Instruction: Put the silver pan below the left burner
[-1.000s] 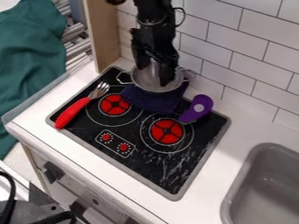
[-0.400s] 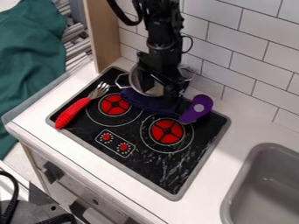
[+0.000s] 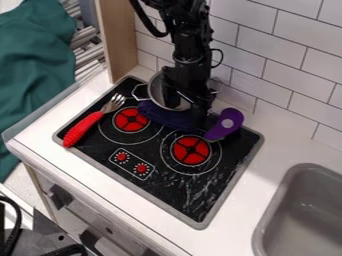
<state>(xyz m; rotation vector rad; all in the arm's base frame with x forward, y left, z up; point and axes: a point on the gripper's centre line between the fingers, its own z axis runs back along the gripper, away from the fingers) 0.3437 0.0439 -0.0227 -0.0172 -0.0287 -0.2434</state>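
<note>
The black gripper (image 3: 185,107) is over the back of the stove, at the right front side of the silver pan. Its fingers are apart: one is inside the pan and the other is beyond the rim, above the dark blue cloth. Partly hidden behind the gripper, the silver pan (image 3: 156,92) sits at the stove's back left, its left handle showing. The left burner (image 3: 131,119) is red, in front of the pan and to its left.
A red-handled fork (image 3: 84,129) lies along the stove's left edge. The dark blue cloth (image 3: 160,116) is bunched before the pan. A purple utensil (image 3: 225,124) lies behind the right burner (image 3: 191,150). Tiled wall behind; grey sink (image 3: 300,210) at right.
The gripper has moved down at the pan's right front side. The pan has shifted slightly left, and the cloth has bunched up.
</note>
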